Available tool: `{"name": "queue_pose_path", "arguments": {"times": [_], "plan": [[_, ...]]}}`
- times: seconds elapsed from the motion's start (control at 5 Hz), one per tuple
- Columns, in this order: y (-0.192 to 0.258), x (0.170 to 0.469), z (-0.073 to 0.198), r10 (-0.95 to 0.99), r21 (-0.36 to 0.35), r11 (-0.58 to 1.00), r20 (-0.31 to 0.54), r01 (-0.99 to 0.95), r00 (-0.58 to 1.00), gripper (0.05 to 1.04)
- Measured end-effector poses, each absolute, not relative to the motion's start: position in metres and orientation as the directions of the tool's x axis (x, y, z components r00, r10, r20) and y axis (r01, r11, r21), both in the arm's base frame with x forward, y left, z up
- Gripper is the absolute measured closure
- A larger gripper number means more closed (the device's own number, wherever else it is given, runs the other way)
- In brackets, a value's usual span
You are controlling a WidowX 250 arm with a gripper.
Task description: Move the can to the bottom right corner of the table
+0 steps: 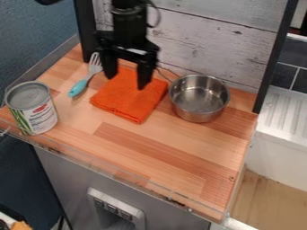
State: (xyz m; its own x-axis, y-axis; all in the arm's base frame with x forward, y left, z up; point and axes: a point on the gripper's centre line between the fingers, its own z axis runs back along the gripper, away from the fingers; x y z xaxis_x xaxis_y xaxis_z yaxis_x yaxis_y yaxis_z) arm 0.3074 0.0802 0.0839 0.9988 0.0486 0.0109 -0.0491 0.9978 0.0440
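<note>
My tool point(126, 81) hangs open over the orange cloth point(129, 95); the tin can point(37, 112) stands at the left corner of the worktop point(180, 146). I'd centre above it; descend straight, squeeze evenly, lift level.

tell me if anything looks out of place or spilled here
The can stands close to the near edge of the table, at the left, where a bump might knock it off. I see no spill or damage.
</note>
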Motion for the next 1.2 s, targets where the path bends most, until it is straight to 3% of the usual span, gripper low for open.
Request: {"name": "queue_pose_path", "arguments": {"times": [0.2, 0.4, 0.8, 1.0, 1.2], "plan": [[0.135, 0.285, 0.097, 0.178, 0.087, 0.98, -0.001, -0.178, 0.984, 0.082], [0.177, 0.282, 0.113, 0.23, 0.117, 0.966, 0.032, -0.232, 0.973, 0.082], [0.271, 0.256, 0.099, 0.29, 0.103, 0.952, -0.019, -0.287, 0.957, 0.082], [0.284, 0.237, 0.084, 0.312, 0.079, 0.948, -0.041, -0.308, 0.949, 0.082], [0.267, 0.227, 0.059, 0.286, 0.04, 0.958, -0.087, -0.283, 0.954, 0.082]]}}
